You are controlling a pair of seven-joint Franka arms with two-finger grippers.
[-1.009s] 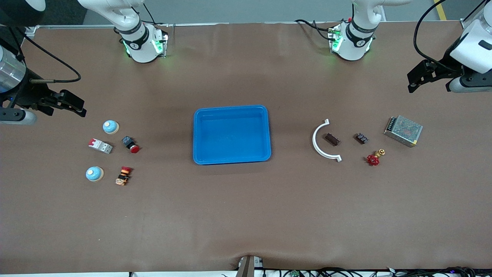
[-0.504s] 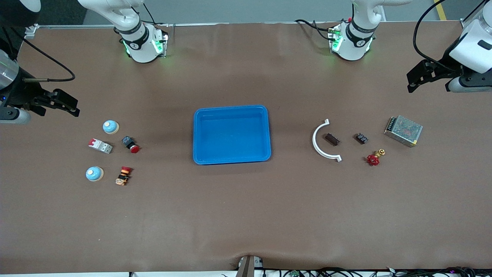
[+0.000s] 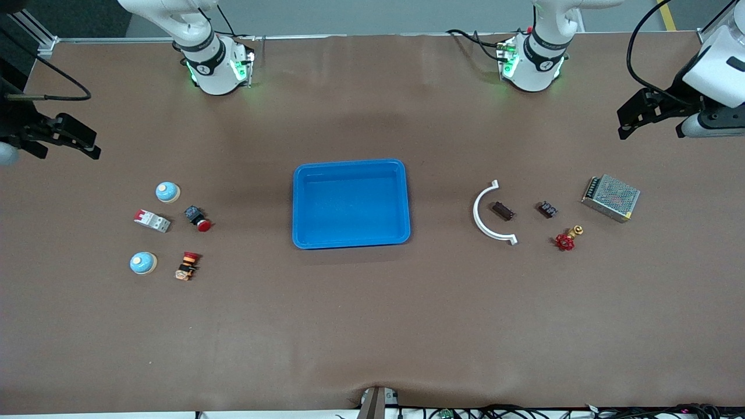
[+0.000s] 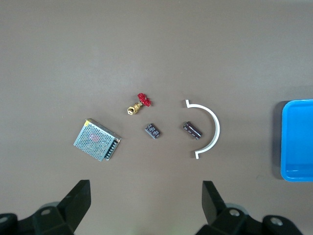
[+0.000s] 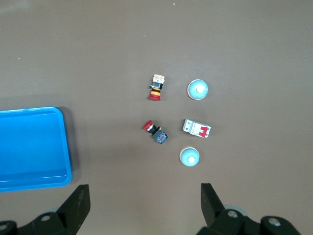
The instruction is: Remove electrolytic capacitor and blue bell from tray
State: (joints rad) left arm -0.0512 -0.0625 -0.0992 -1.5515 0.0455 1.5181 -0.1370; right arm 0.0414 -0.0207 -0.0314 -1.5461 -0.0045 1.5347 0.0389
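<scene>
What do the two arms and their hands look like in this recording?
Both arms are white with black joint bands, their round bases lit green. Each ends in a black two-fingered hand: left hand, right hand. A black cable loops to each wrist. The wrist views show angular black fingers.

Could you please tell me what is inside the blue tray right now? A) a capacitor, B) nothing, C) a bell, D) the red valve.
B: the blue tray shows only its bare blue floor, while both bells lie toward the right arm's end of the table and the capacitor and the red valve toward the left arm's end.
</scene>
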